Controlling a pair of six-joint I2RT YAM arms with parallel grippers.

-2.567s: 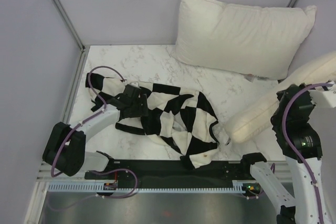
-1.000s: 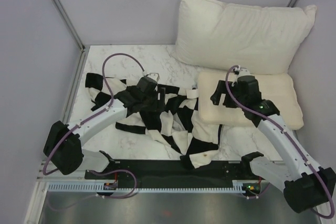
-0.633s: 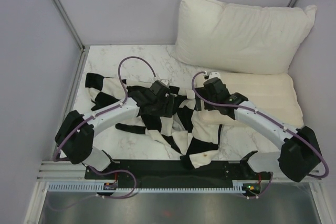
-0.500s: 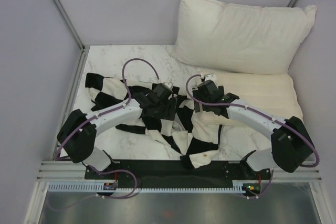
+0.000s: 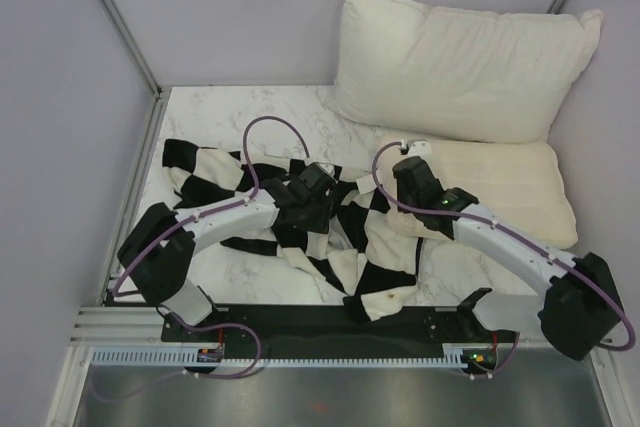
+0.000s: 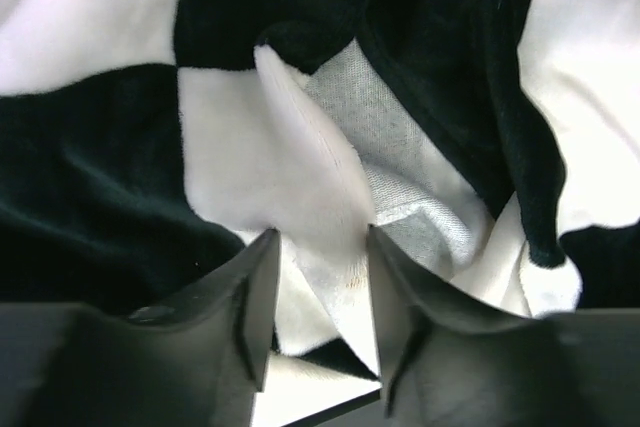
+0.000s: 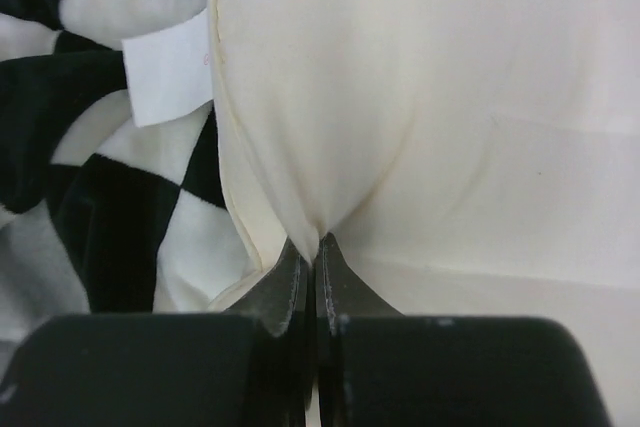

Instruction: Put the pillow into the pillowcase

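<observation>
Right tool [image 7: 312, 242] is pressed together on a small fold of the pillow [image 5: 510, 182], close to its left edge; wrist view shows the cream fabric drawn up into a peak right at the fingertips. Left tool [image 6: 318, 237] is down on the pillowcase [image 5: 330, 257] with its fingers set partway apart around a thick white fold. The fabric fills the gap and touches both, so I read that as still closing on the case. The pillow lies flat on the bench [image 5: 230, 112], to the right of the case and just in front of the big white pillow [image 5: 460, 57]. Its left edge overlaps the right side of the checkered fabric, and the pillow sits outside the case, not in it. A white tag [image 7: 165, 77] sticks out at the pillow's edge and rests on a black square. The case is bunched and wrinkled across the middle of the bench, with grey lining showing in a fold just beyond the left fingers. Compared with 2.6 s ago: the pillow was then up in the air at the far right, hanging from the raised right arm, and now it is down flat. The left tool was then nearer the case's left end and has worked rightward to about mid-case, and the cloth has kept about the same shape. Compared with 0.5 s ago: the right tool has backed off a little to the right, the left has nudged slightly right, and the pillow's outline is about unchanged.
</observation>
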